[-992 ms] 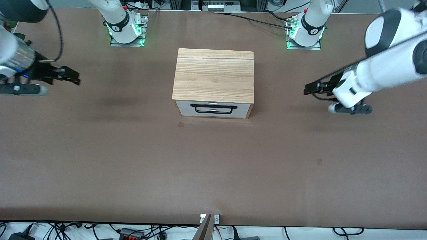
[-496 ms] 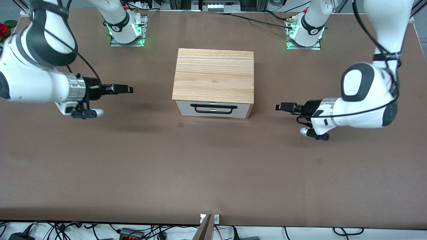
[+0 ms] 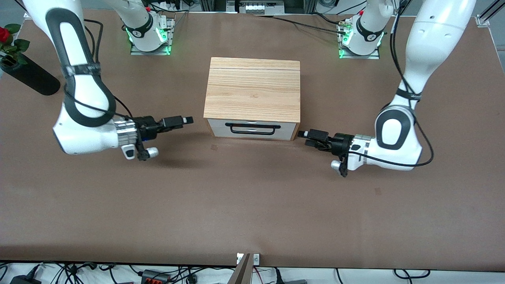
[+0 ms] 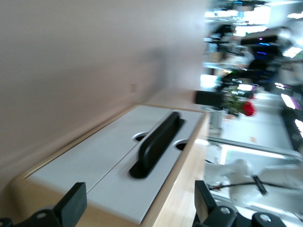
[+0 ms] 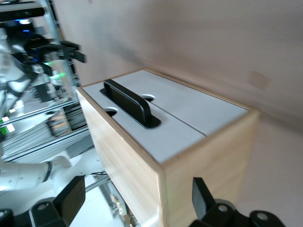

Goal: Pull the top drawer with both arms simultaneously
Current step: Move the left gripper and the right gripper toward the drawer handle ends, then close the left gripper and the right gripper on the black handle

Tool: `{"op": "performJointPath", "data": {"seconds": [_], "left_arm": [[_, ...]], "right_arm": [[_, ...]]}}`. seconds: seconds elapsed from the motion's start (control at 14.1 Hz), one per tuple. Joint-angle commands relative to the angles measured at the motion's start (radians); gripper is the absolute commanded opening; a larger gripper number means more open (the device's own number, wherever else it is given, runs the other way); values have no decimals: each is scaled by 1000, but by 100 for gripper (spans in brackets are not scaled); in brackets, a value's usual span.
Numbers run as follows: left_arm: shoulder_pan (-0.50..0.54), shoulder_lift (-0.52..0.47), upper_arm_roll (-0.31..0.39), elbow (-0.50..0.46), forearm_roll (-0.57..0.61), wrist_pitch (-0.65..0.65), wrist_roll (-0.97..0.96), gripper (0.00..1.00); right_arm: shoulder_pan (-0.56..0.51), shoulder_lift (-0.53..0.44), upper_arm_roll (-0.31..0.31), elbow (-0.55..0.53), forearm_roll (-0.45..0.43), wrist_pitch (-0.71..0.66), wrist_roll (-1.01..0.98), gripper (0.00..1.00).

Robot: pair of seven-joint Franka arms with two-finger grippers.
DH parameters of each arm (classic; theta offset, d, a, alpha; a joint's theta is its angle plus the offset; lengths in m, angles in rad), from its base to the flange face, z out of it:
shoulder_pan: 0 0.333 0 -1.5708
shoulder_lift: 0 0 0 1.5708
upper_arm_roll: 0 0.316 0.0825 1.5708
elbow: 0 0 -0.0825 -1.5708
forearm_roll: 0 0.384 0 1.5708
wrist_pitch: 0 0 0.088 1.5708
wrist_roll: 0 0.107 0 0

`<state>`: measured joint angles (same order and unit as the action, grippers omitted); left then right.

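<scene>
1. The top drawer (image 3: 252, 126) sat closed in the wooden box (image 3: 252, 88) at mid-bench (image 3: 252, 205), its white front facing 6 o'clock toward the front camera.
2. The black bar handle (image 3: 252, 129) ran across the drawer front, clear of both hands.
3. The left hand (image 3: 303, 135) hovered well above the bench just off the box's front corner, at 3 o'clock from the handle. Its fingers (image 4: 71, 204) were spread wide apart and held nothing.
4. The right hand (image 3: 188, 119) hovered well above the bench at 9 o'clock from the handle, near the other front corner. Its fingers (image 5: 71, 196) were likewise spread and empty.
5. Judgement: the drawer appeared light and rigid, likely to slide freely. The box might drag forward if the pull were abrupt.
6. Judgement: the smooth handle was the only practical hold. Each hand should have pinched the bar near its own end, so the pull stayed square and the drawer did not jam.
</scene>
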<state>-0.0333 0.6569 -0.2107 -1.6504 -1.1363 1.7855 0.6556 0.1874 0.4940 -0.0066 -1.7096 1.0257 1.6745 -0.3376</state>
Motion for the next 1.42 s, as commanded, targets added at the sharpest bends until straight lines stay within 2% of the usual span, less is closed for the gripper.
{"op": "performJointPath", "data": {"seconds": [0.0, 0.21, 0.35, 0.64, 0.71, 0.85, 0.99, 1.06, 1.13, 1.35], "left_arm": [[4, 58, -39, -6, -112, -5, 160, 100], [0, 102, -82, -9, -198, 5, 174, 100], [-5, 124, -85, -9, -221, 6, 177, 98], [-7, 151, -85, -9, -226, 6, 177, 75], [-7, 156, -87, -8, -226, 6, 177, 65], [-7, 158, -90, -9, -232, 6, 177, 54], [-10, 158, -91, -12, -232, 6, 176, 51], [-11, 158, -98, -26, -241, 6, 176, 46], [-10, 158, -110, -31, -253, 6, 176, 40], [-13, 158, -113, -34, -255, 41, 176, 26]], "right_arm": [[30, 61, -4, 10, 140, 2, -127, 100], [66, 136, -4, -22, 333, 33, -312, 100], [86, 173, -4, -45, 408, 45, -408, 100], [121, 210, -4, -93, 549, 47, -530, 100], [129, 224, -4, -91, 580, 47, -561, 100], [133, 239, -4, -91, 611, 45, -613, 98], [141, 241, -4, -93, 616, 47, -621, 78], [141, 241, -4, -91, 616, 47, -621, 66], [141, 241, -4, -91, 616, 47, -623, 59], [149, 241, -4, -91, 617, 54, -624, 52]]}}
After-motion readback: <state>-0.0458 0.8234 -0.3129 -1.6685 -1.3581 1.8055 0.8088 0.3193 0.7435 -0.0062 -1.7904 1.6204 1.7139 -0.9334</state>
